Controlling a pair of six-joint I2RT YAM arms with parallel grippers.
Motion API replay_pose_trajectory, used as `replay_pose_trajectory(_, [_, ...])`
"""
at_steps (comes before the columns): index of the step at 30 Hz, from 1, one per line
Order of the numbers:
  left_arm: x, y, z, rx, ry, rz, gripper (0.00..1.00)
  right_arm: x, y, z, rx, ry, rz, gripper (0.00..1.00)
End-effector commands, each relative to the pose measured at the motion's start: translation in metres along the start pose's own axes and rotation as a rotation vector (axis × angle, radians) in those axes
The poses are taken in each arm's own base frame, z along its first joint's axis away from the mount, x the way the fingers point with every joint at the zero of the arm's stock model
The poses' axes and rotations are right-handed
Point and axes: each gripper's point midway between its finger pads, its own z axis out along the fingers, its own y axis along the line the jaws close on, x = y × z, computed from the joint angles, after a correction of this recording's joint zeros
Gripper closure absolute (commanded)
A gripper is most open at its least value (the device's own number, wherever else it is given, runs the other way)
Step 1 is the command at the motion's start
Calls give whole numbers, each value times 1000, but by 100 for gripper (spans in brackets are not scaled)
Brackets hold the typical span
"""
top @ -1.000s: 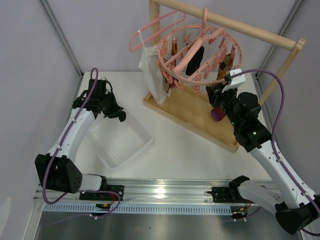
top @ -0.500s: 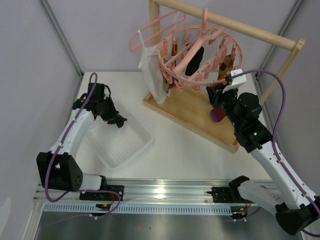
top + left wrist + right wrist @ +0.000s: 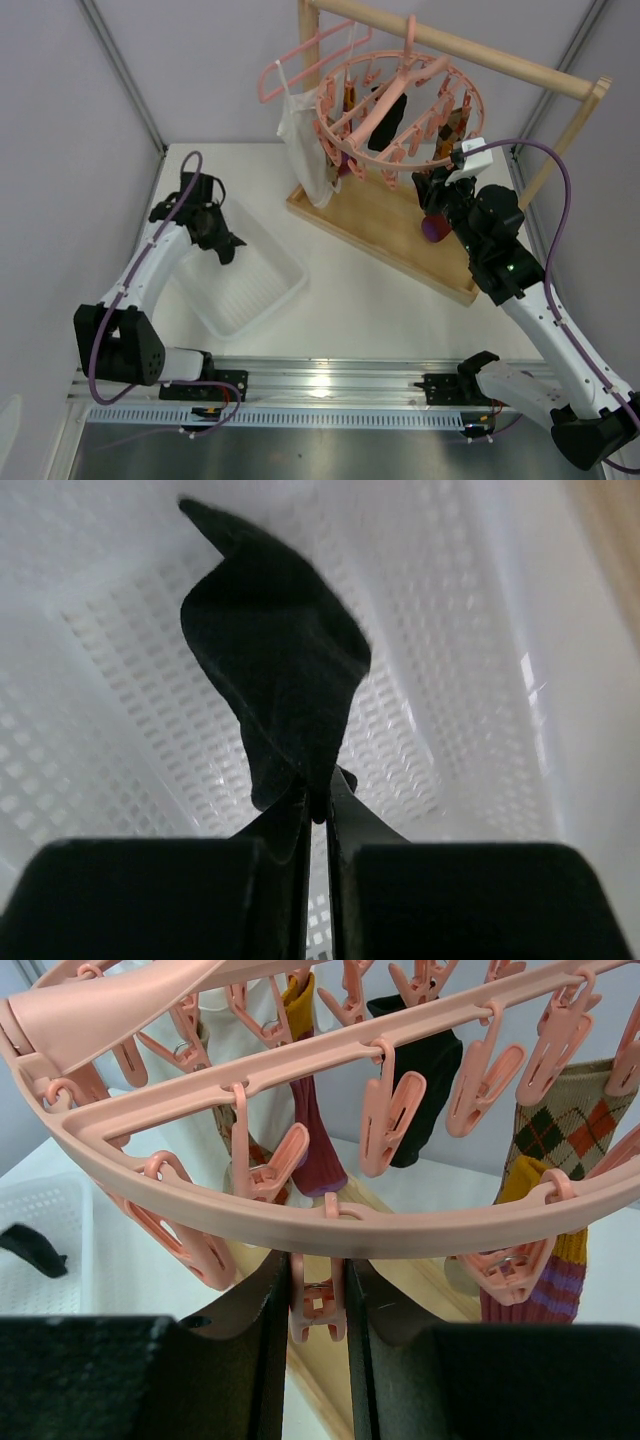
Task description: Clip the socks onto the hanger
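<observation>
Left wrist view gave us the left pincer (image 3: 318,812) clenched on a black sock (image 3: 275,670). Its two fingers met on a fold at the sock's near edge, and the rest of the fabric rose crumpled beyond the fingertips. Beneath and around that pincer lay the white perforated basket (image 3: 470,630), its floor and walls framing the sock. We could not tell whether the sock touched the floor. In the top external view we saw this pincer low over the left half of the basket, well apart from the other arm.

In the right wrist view the right pincer (image 3: 318,1272) grasped a pink clip (image 3: 318,1312), one finger pressed against each side of it. The clip dangled from the outer ring of the hanger (image 3: 300,1222), which curved across just above the fingertips. Beyond the pincer and slightly above it a maroon sock (image 3: 318,1150) hung from an inner ring. Up and to the right of the pincer a second black sock (image 3: 425,1070) hung. Further right an argyle sock (image 3: 565,1120) was clipped on, its purple-striped end level with the fingertips.

From above we saw the hanger hooked on a wooden rail (image 3: 470,50), up and left of the right pincer. A white camisole (image 3: 298,135) hung at the hanger's far left, and a wooden base (image 3: 380,225) lay under the pincer
</observation>
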Motion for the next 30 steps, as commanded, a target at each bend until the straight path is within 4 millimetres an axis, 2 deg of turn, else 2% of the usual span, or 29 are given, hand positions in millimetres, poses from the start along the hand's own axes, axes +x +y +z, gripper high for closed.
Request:
replay_pose_trajectory(1, [50,-15,8,69,114,34,94,-4,-1,-3,-1,-9,8,98])
replay_pose_trajectory(2, [61,-22,7,83,131,62,92,-4,0,-4,-2,-9,7,98])
replay_pose_trajectory(4, [91,-17,9,86,203,65,89,-3,0,-3,-4,-9,7,98])
replay_pose_trajectory(7, [108,-4,2,69,225,73,78,-2,-1,-3,-1,-6,5,98])
replay_pose_trajectory(9, [101,4,-8,43,172,80,66,-2,-2,-3,2,-5,3,98])
replay_pose_trajectory(10, [94,4,-14,46,144,78,57,-2,-2,-4,2,-6,3,98])
replay_pose_trajectory(11, [88,8,-17,32,126,66,44,-3,-2,-3,4,-8,3,98])
replay_pose_trajectory(13, [77,9,-22,30,87,37,38,-3,-1,-3,-1,-9,7,98])
replay_pose_trajectory(14, [63,10,-22,32,53,8,36,-3,-2,-3,-1,-11,7,98])
replay_pose_trajectory(16, [52,11,-18,34,39,-37,34,-3,-1,-3,-2,-9,7,98])
replay_pose_trajectory(19, [37,11,2,34,49,-120,34,-2,-1,-3,-4,-8,6,98])
replay_pose_trajectory(21, [28,17,22,-22,60,-154,36,-3,-1,-3,-4,-11,8,98])
replay_pose_trajectory(23, [32,25,44,-78,112,-179,39,-2,-1,-3,-7,-8,8,98])
replay_pose_trajectory(28, [27,25,78,-98,148,-220,46,0,1,-2,-13,-3,8,98])
replay_pose_trajectory(30, [29,39,93,-133,183,-246,46,1,1,-2,-14,-1,7,98])
